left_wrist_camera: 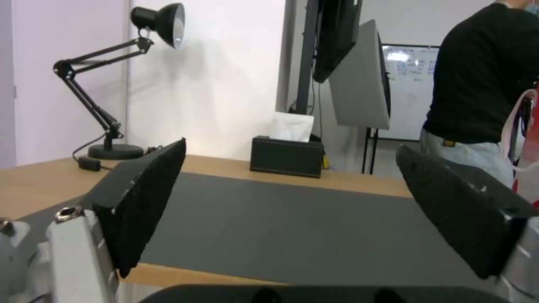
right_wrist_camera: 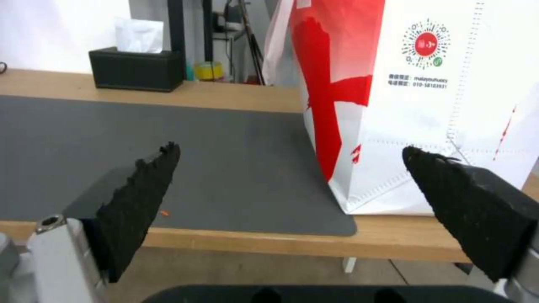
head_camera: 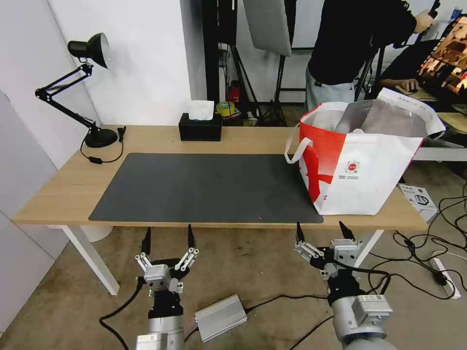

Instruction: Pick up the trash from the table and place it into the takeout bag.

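Left gripper (head_camera: 168, 237): I see it held in front of the table's near edge, on my left, over the floor. Its two black fingers are spread wide with nothing between them; the left wrist view (left_wrist_camera: 292, 185) confirms this.

Right gripper (head_camera: 322, 232): above table height and in front of the near edge, roughly facing the bag's near corner. Jaws are wide apart and hold nothing; the right wrist view (right_wrist_camera: 286, 185) looks along the mat toward the bag.

Table (head_camera: 68, 187): a long light-wood desk top on white legs, with a large dark grey mat (head_camera: 204, 187) laid on it. I can make out one tiny red speck on the mat close to its front edge.

Takeout bag (head_camera: 362, 170): a large white tote with a red side panel, white strap handles, a small round logo and silver foil lining. It stands upright at the right end of the table, mouth open, its base partly on the mat's right edge.

Trash: I cannot pick out any bowl or cup on the table, and I cannot tell what lies inside the bag.

Black tissue box (head_camera: 200, 127): at the table's back edge, behind the mat.

Black desk lamp (head_camera: 87, 87): at the far left corner.
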Motion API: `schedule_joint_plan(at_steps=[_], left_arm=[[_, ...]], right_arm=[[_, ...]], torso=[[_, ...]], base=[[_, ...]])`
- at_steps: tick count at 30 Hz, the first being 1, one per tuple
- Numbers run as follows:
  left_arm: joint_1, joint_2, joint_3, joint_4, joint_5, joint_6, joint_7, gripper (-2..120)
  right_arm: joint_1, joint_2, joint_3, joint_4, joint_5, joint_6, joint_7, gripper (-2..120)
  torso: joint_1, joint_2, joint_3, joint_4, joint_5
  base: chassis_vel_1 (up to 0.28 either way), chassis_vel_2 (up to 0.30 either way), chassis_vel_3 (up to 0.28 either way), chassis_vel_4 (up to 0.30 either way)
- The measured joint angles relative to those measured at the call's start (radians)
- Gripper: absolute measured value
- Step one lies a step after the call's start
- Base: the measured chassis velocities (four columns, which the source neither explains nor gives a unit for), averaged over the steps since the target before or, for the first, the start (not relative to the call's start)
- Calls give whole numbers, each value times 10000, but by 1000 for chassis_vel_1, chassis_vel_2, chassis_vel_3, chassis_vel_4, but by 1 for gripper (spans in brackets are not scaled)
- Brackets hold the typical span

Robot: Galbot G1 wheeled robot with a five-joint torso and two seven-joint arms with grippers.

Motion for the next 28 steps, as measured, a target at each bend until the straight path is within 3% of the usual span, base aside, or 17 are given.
schedule_joint_plan(at_steps=[28], left_arm=[[75,52,-75,-23,8,-18,1,100]], right_arm=[[0,0,0,0,0,0,0,100]], torso=[[1,0,0,0,0]], base=[[0,0,0,0]])
